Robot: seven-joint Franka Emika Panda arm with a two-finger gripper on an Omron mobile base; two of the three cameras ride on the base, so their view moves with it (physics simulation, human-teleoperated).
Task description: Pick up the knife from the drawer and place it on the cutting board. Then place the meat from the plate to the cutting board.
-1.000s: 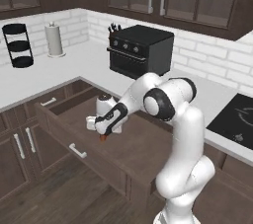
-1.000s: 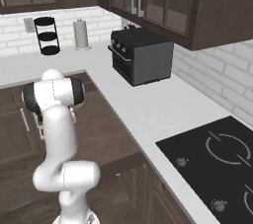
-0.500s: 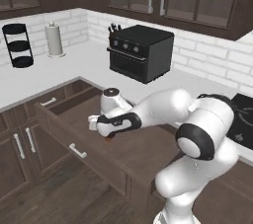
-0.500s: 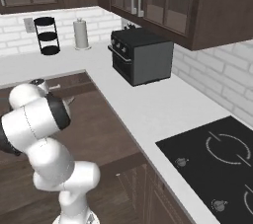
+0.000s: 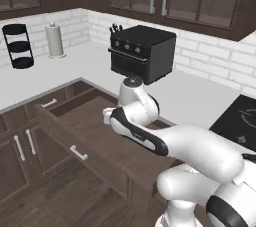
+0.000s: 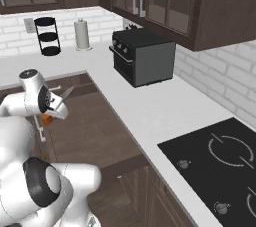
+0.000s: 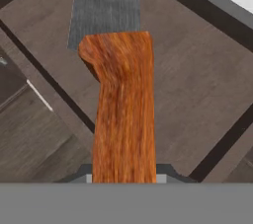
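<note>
My gripper (image 6: 52,110) is shut on the knife, holding it by its orange-brown handle (image 7: 123,114) a little above the open drawer (image 5: 80,147). The short silver blade (image 7: 105,6) points away from the hand; in the right base view it sticks out up and to the right as a blade (image 6: 67,92). The drawer's dark brown floor (image 7: 197,85) lies beneath the knife. In the left base view my own hand covers most of the knife. The cutting board, the meat and the plate are out of view.
A black toaster oven (image 5: 142,53) stands on the white counter (image 5: 190,93) behind the drawer, with a knife block (image 5: 115,27) at its back corner. A paper towel roll (image 5: 54,40) and a black tiered rack (image 5: 17,46) stand far left. A black cooktop (image 6: 220,156) lies to the right.
The hand has risen slightly from the drawer floor with the knife in it. The arm's elbow and upper links have swung out toward the cameras.
</note>
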